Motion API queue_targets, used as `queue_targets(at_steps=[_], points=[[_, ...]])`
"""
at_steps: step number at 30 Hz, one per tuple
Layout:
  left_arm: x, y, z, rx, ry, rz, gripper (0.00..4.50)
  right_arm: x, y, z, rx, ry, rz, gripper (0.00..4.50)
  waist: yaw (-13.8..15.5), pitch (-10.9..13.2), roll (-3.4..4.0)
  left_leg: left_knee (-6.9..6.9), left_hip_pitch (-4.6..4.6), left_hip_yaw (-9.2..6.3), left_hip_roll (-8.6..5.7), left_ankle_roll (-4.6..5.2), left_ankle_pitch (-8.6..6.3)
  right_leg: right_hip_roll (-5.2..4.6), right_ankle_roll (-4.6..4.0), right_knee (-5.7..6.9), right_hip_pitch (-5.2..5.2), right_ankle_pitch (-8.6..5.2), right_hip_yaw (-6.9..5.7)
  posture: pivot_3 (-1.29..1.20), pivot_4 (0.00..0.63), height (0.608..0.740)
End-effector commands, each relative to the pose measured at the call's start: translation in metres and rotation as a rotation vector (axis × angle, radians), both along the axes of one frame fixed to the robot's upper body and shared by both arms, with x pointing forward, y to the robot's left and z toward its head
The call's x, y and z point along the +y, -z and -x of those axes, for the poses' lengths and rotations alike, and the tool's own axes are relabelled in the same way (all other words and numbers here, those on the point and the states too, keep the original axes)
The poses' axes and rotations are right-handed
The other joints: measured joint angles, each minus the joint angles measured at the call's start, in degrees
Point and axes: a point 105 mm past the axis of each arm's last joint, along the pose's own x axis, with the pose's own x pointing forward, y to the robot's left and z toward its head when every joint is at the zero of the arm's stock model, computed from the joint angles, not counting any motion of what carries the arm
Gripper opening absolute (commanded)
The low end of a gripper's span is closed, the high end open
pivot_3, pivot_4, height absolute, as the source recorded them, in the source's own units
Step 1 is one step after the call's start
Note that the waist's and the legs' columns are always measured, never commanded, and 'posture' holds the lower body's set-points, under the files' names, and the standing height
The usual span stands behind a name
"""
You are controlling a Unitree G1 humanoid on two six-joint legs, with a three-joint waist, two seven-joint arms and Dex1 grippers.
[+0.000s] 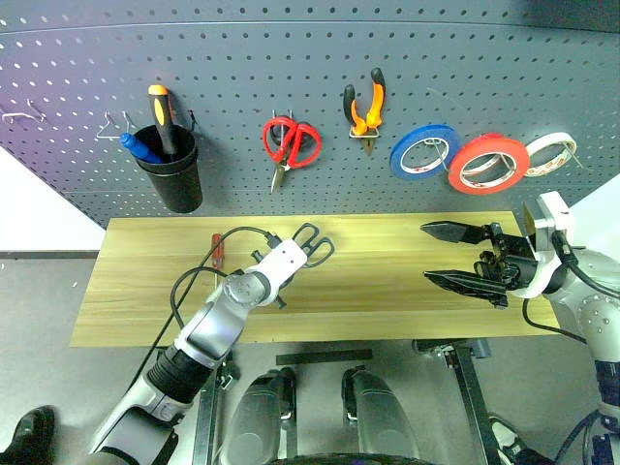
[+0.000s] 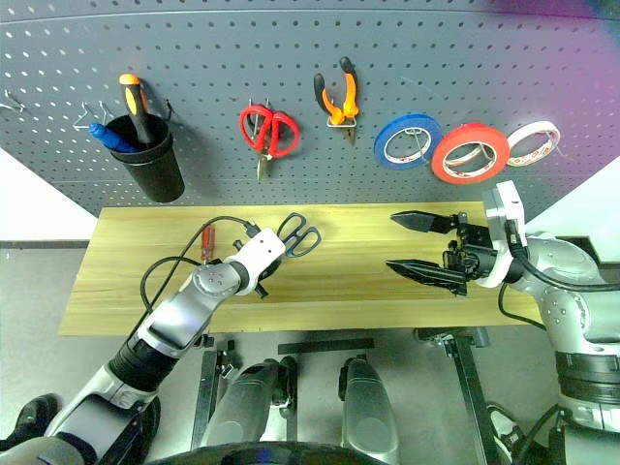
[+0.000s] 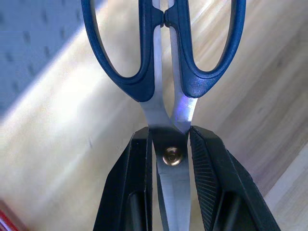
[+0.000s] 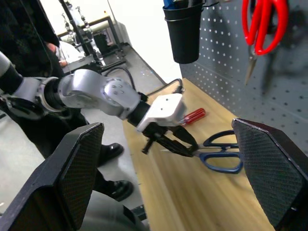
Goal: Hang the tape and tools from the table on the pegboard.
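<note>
**A:** Starting from the pegboard point(image 1: 291, 58), what is hung and what is left?

**B:** On the pegboard, the orange-handled pliers point(image 1: 365, 108) hang from a hook near the middle, and the large red tape roll point(image 1: 487, 163) hangs to their right, between a blue roll point(image 1: 423, 150) and a pale roll point(image 1: 549, 153). Red-handled scissors point(image 1: 290, 143) and a black cup point(image 1: 172, 167) of pens hang to the left of the pliers (neither belongs to the job). By my reading, two of the four items are done; the scissors and the screwdriver remain.

**A:** And below the pegboard, on the table point(image 1: 387, 310)?

**B:** The red-handled screwdriver point(image 2: 206, 239) lies on the table below the cup, handle toward the pegboard. The dark-handled scissors point(image 3: 166, 72) are just right of it, held by the left gripper point(image 3: 171, 159).

**A:** How are they held, and which way do they run?

**B:** The left fingers point(image 3: 132, 187) are clamped on the steel blades at the pivot screw. The long axis runs along the gripper, handle loops leading, aimed up toward the pegboard and slightly rightward; blades closed.

**A:** The other arm?

**B:** The right gripper point(image 1: 448, 256) hovers over the table's right end below the tape rolls, fingers spread wide, holding nothing.
</note>
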Motion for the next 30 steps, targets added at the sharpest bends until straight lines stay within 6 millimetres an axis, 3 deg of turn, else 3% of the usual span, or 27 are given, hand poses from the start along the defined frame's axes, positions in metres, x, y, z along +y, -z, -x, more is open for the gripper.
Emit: queue_targets(at_steps=[1,11,17,30], points=[[0.002,-0.016,0.002,-0.131,0.063,0.005,0.8,-0.006,-0.006,-0.004,-0.046,-0.004,0.008,4.5,-0.01,-0.09,0.09,0.02,0.0,0.01,0.0,-0.05,0.03,0.0,0.01,0.02,0.0,0.01,0.0,-0.1,0.129,0.74],[0.01,-0.051,0.024,-0.357,0.136,0.091,0.8,-0.024,-0.002,-0.005,-0.032,-0.019,0.017,4.5,0.16,-1.4,0.41,0.19,0.0,0.04,-0.01,-0.27,0.16,0.02,0.12,0.09,0.07,0.07,-0.04,-0.08,0.088,0.74],[0.019,-0.072,0.028,-0.484,0.129,0.113,0.8,-0.035,0.001,0.0,-0.043,-0.039,0.049,4.5,0.08,-3.19,0.66,0.49,0.05,0.04,-0.01,0.14,-0.11,0.04,0.25,0.13,0.23,0.15,-0.04,-0.07,0.067,0.74],[0.023,-0.097,0.027,-0.609,0.116,0.188,0.8,-0.049,-0.002,-0.002,-0.037,-0.021,0.02,4.5,0.1,-5.79,1.16,0.72,0.11,0.04,-0.01,0.21,-0.23,0.04,0.31,0.16,0.37,0.24,0.0,-0.07,0.048,0.74]])
